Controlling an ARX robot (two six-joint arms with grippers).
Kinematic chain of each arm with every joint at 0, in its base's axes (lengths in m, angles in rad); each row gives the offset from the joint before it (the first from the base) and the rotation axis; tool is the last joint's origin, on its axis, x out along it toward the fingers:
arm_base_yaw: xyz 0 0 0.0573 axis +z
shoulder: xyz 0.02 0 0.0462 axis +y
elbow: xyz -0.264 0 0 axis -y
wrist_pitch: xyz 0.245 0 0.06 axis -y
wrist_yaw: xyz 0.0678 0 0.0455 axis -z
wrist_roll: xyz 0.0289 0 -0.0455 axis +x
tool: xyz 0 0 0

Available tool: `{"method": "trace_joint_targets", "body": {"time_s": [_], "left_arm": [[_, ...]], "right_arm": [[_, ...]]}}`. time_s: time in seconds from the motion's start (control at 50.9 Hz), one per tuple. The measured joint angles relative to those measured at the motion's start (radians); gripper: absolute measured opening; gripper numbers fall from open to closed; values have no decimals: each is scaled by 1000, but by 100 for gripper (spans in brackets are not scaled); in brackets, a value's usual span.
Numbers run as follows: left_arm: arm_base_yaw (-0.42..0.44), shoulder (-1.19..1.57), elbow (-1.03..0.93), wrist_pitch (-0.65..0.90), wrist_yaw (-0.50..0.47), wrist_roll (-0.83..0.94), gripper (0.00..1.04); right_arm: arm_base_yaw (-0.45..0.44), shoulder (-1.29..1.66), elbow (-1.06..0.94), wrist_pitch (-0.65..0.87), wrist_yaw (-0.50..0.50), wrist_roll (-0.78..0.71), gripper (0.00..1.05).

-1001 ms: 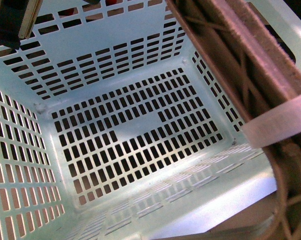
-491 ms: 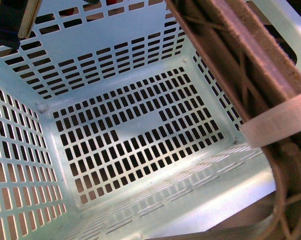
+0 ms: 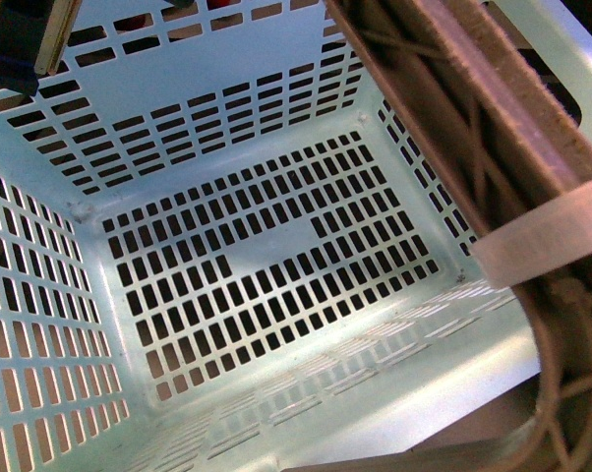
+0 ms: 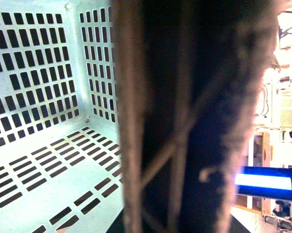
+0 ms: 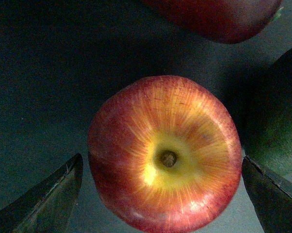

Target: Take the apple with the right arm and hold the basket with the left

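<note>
- Little moved since the earlier front frames: dark block with a tan edge (image 3: pixel 21 34) in the top-left corner stayed put, and the basket (image 3: pixel 276 244) kept its place.
- Basket filled the front view, tilted, with nothing on its slotted floor.
- Brown latticed handle (image 3: pixel 453 108) crossed diagonally at the right, with the whitish band (image 3: pixel 547 241) wrapped around it lower down.
- Left wrist view: basket's inside (image 4: pixel 102 160) sat beside the blurred handle (image 4: pixel 185 121), very close to the lens. Left gripper's fingers couldn't be made out, so its grip couldn't be told.
- Right wrist view: one dark finger (image 5: pixel 44 199), then the apple (image 5: pixel 136 121) stem-up on a dark surface (image 5: pixel 39 73), then the other finger (image 5: pixel 274 194).
- Right gripper (image 5: pixel 161 159) was spread wide, with the apple between its fingers and neither clearly touching it.
- Dark-red fruit (image 5: pixel 219 17) and a dark green rounded thing (image 5: pixel 277 111) lay near the apple.
</note>
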Motion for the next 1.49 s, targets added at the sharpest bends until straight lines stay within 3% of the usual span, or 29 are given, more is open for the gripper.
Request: {"method": "trace_joint_targets", "body": {"time_s": [0.196, 0.373, 0.687, 0.903, 1.217, 1.492], "left_arm": [[0, 0, 0, 0, 0, 0, 6], [0, 0, 0, 0, 0, 0, 6], [0, 0, 0, 0, 0, 0, 6], [0, 0, 0, 0, 0, 0, 6], [0, 0, 0, 0, 0, 0, 6], [0, 0, 0, 0, 0, 0, 6]], "right_arm": [[-3, 48, 37, -6, 1, 1, 96], [-4, 58, 36, 1, 0, -3, 79], [-31, -5, -51, 58, -16, -45, 76], [-55, -230, -180, 74, -63, -122, 75], [-8, -797, -301, -153, -152, -149, 75], [159, -1270, -240, -389, -121, -96, 74]]}}
